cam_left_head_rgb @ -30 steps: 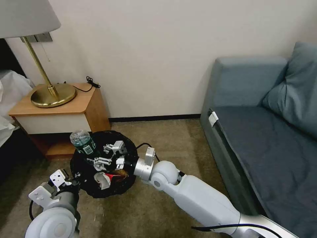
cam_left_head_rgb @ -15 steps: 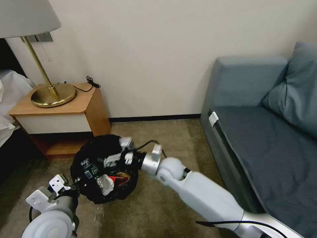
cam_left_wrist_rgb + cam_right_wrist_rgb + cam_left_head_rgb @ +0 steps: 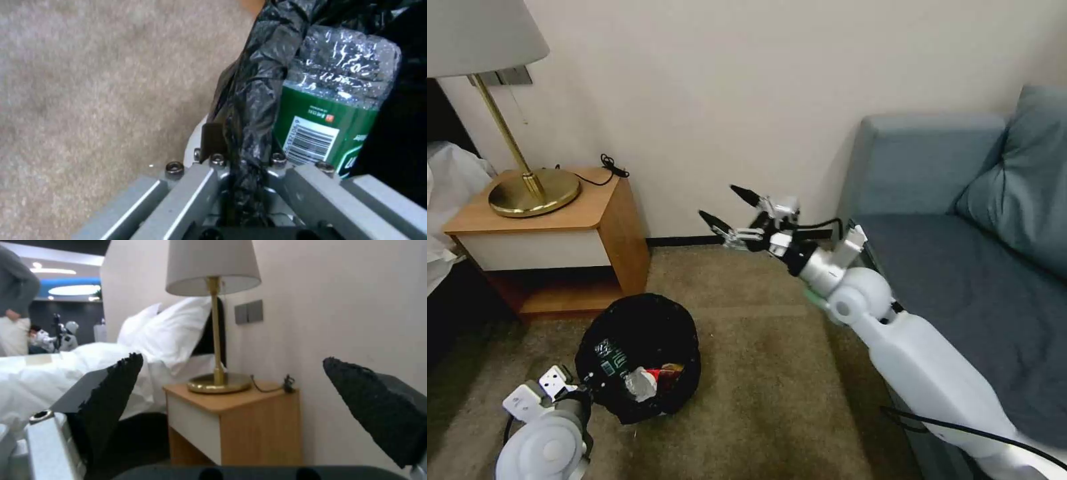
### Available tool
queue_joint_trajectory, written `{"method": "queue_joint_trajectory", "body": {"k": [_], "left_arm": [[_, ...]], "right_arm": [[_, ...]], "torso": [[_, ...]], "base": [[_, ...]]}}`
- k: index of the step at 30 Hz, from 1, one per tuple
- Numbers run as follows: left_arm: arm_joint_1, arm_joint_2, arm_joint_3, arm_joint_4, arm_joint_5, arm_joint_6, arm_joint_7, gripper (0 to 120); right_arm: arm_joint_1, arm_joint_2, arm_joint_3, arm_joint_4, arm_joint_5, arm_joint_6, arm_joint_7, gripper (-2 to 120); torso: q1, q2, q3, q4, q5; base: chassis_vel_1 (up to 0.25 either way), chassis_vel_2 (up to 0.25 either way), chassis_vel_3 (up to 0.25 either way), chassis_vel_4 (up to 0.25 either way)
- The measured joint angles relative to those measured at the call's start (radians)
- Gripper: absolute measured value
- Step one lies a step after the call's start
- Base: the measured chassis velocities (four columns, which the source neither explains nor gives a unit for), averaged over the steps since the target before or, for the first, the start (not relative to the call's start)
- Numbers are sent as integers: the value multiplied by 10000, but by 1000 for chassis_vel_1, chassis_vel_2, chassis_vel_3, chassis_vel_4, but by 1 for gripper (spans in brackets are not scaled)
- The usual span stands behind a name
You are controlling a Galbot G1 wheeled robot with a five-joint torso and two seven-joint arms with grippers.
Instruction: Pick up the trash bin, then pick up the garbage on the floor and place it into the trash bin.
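The right claw (image 3: 727, 208) hangs in mid-air with its black-tipped fingers (image 3: 111, 386) spread wide and nothing between them, pointing toward the wall above the carpet (image 3: 760, 373). A second ago it was down inside the trash bin (image 3: 647, 333), just having released the bottle; half a second ago it was lifting off the rim; now it has swung up and away toward two o'clock from the bin, well clear of it. The left claw (image 3: 240, 186) stays clamped on the bin's black-bag rim at the bin's seven o'clock edge, holding it over the carpet. Inside, the small clear bottle (image 3: 338, 110) with the green label lies just beside the gripped rim, where a second ago it stood poking out at the bin's far edge. A red-and-white packet (image 3: 657, 377) and other litter sit next to it. At eleven o'clock from the bin stands a wooden nightstand (image 3: 540, 227) carrying a brass lamp (image 3: 527, 180); a blue sofa (image 3: 960, 267) runs along at three o'clock.
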Motion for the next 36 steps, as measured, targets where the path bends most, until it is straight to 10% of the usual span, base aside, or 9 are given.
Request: {"method": "queue_joint_trajectory", "body": {"k": [14,24,36], "left_arm": [[-163,-20,-63,648,-198,-47,362,3],[-102,-91,-14,888,1333,-580,1897,39],[935,131,-16,-1576,3750,-1091,3224,82]], "right_arm": [[-574,-229,124,-122,-405,111,-125,100],[-1051,-194,871,-154,-555,14,61,100],[-2434,-227,3281,-87,-559,-389,1024,100]], "torso": [[-1,1,-3,3,9],[0,0,0,-2,-12],[0,0,1,-1,1]], "base": [[0,0,0,0],[0,0,0,0],[0,0,0,0]]}}
